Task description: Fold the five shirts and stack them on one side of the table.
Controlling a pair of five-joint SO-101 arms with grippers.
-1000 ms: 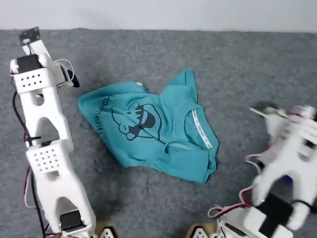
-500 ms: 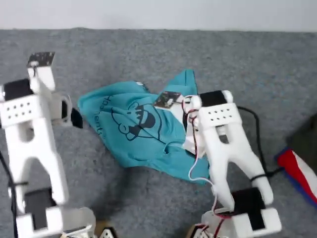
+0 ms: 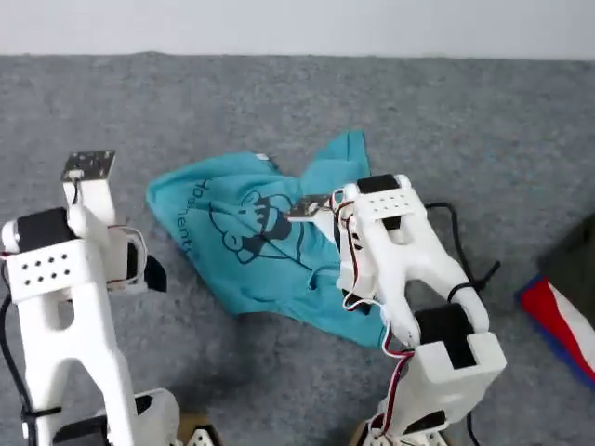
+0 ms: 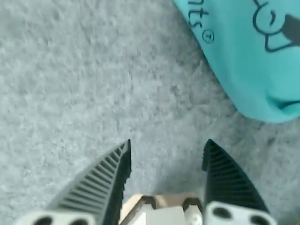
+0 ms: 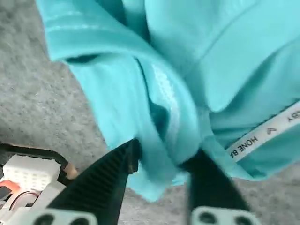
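A teal shirt (image 3: pixel 251 232) with a dark cartoon print lies crumpled on the grey carpeted table (image 3: pixel 465 121). My right arm (image 3: pixel 390 242) leans over the shirt's right side. In the right wrist view my right gripper (image 5: pixel 164 152) is open, its two fingers straddling a bunched fold of the teal shirt (image 5: pixel 211 56) next to the neck label. My left gripper (image 3: pixel 151 274) hangs over bare carpet just off the shirt's left edge. In the left wrist view the left gripper (image 4: pixel 166 145) is open with nothing in it, and the teal shirt (image 4: pixel 253 51) lies a little ahead.
A red, white and blue cloth (image 3: pixel 558 321) and a dark cloth (image 3: pixel 576 255) lie at the table's right edge. A pale wall (image 3: pixel 297 23) runs along the back. An arm's base with a white board and wires (image 5: pixel 28 173) sits near the front edge.
My right arm has swung in from the right edge onto the shirt's right side and lowered into a fold. The left arm has drawn back from the far left toward the front.
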